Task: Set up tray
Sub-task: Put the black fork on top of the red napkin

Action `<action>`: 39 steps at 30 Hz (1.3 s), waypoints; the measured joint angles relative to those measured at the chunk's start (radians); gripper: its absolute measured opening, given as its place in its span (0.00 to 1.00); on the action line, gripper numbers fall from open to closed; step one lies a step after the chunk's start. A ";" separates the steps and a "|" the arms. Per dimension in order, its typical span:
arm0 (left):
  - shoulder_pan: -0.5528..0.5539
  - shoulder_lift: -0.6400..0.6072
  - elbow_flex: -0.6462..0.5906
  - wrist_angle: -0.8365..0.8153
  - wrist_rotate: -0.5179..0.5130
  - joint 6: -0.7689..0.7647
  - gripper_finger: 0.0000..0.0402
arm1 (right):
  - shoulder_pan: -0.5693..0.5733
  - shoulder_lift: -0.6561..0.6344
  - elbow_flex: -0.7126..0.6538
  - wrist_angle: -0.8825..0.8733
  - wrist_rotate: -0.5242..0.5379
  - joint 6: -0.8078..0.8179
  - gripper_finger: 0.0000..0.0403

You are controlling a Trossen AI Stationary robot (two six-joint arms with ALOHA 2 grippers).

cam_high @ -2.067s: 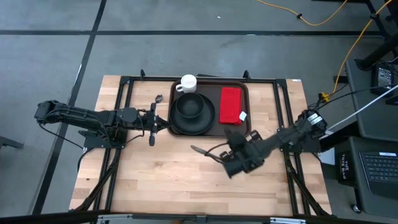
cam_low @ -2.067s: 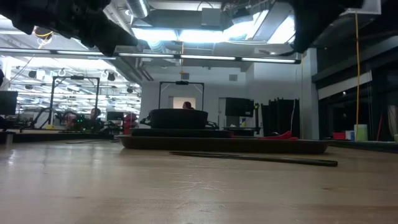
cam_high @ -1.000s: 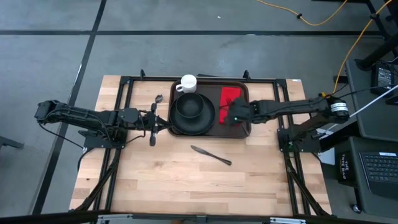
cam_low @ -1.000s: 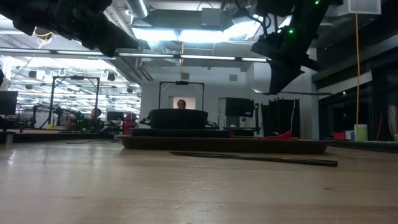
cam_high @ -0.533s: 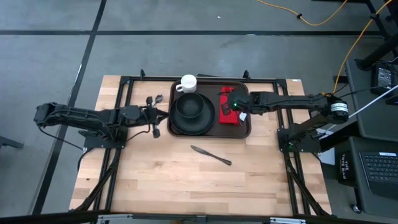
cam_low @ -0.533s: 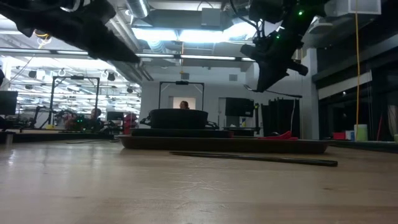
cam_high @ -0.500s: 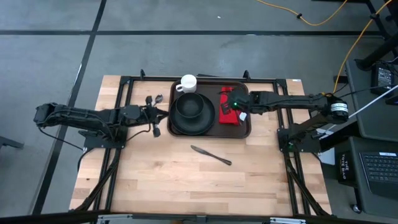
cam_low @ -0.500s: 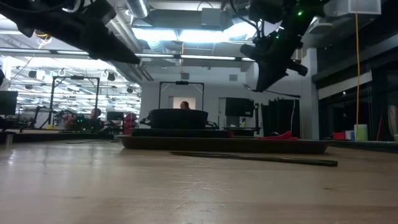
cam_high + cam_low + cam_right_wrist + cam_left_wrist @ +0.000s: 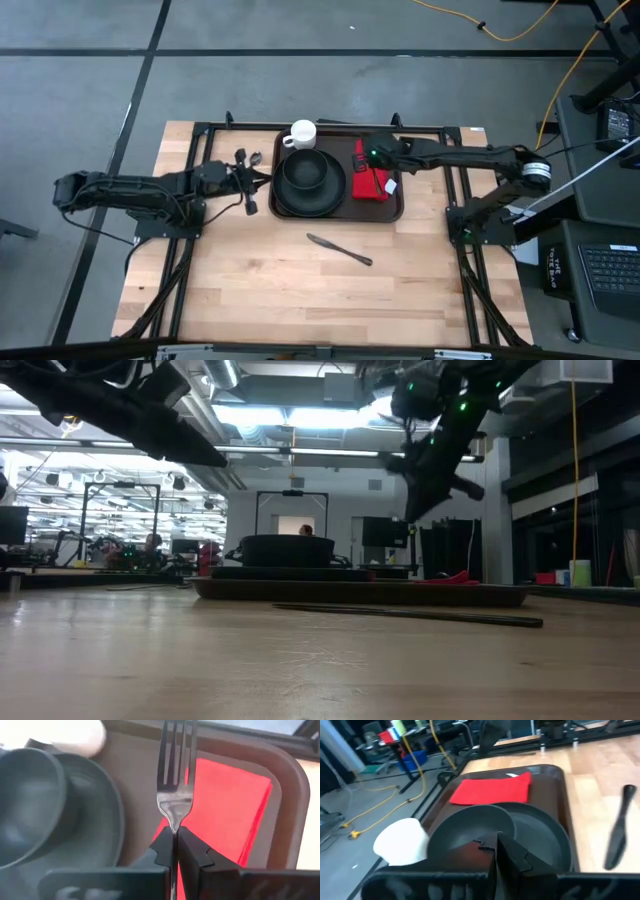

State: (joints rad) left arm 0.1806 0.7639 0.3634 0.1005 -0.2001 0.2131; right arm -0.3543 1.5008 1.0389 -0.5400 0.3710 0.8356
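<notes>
Wood tabletop (image 9: 250, 290): left tool (image 9: 247, 183) pinched empty, hovering at 9 o'clock of the brown tray (image 9: 398, 195), which sits far-centre holding the black plate (image 9: 310, 195), bowl (image 9: 305, 170) and red napkin (image 9: 372, 170). White mug (image 9: 302, 133) at the tray's 11. Knife (image 9: 340, 249) loose at 6. Right tool (image 9: 175, 837) grips a fork (image 9: 175, 775) over the napkin. Step looks like fork placement; next: lower onto napkin, release.
</notes>
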 joint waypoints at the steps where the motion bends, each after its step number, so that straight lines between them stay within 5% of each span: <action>1: 0.007 0.000 0.000 0.000 0.020 0.000 0.01 | -0.010 0.018 0.000 0.000 0.000 0.003 0.04; 20: 0.051 0.000 0.000 0.019 0.042 0.000 0.00 | -0.074 0.244 0.000 0.032 0.001 0.178 0.04; 39: 0.051 0.000 -0.001 0.033 0.042 0.000 0.01 | -0.100 0.263 0.000 0.033 0.028 0.220 0.04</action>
State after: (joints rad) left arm 0.2321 0.7639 0.3626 0.1332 -0.1585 0.2131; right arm -0.4545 1.7638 1.0389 -0.5070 0.3990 1.0554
